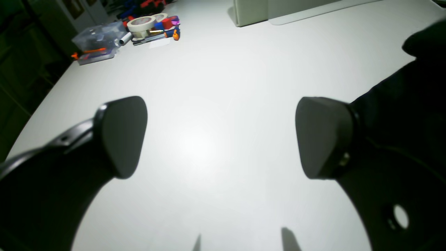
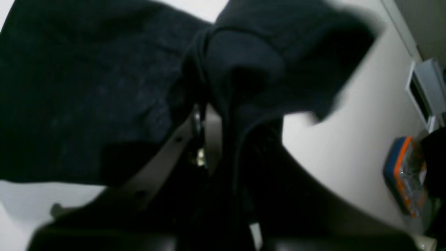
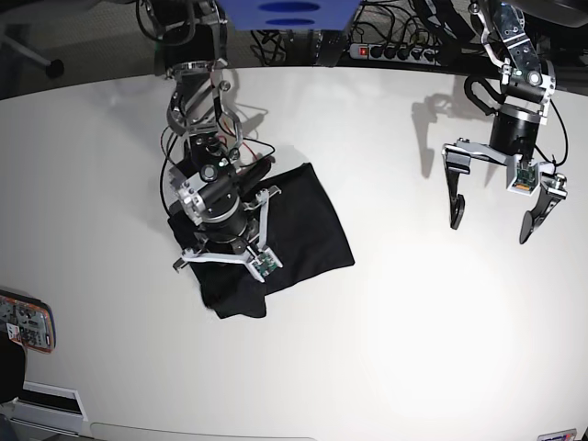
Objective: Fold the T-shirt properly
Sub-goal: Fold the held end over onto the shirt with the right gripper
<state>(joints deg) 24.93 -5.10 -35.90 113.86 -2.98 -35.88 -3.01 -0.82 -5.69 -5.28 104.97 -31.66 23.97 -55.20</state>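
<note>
The black T-shirt (image 3: 312,230) lies bunched and partly folded on the white table (image 3: 413,349), left of centre. My right gripper (image 3: 228,274) is right over its lower left part. In the right wrist view the gripper (image 2: 223,136) is shut on a gathered fold of the T-shirt (image 2: 69,87), and cloth drapes over the fingers. My left gripper (image 3: 491,225) hangs above bare table at the far right, well away from the shirt. In the left wrist view it (image 1: 223,139) is wide open and empty.
A tape roll (image 1: 141,24), a clear plastic box (image 1: 95,43) and small tools lie at a table edge. A white stand (image 1: 251,12) is nearby. An orange-and-blue case (image 3: 23,322) sits at the left edge, also in the right wrist view (image 2: 404,174). A power strip (image 3: 386,50) lies behind the table.
</note>
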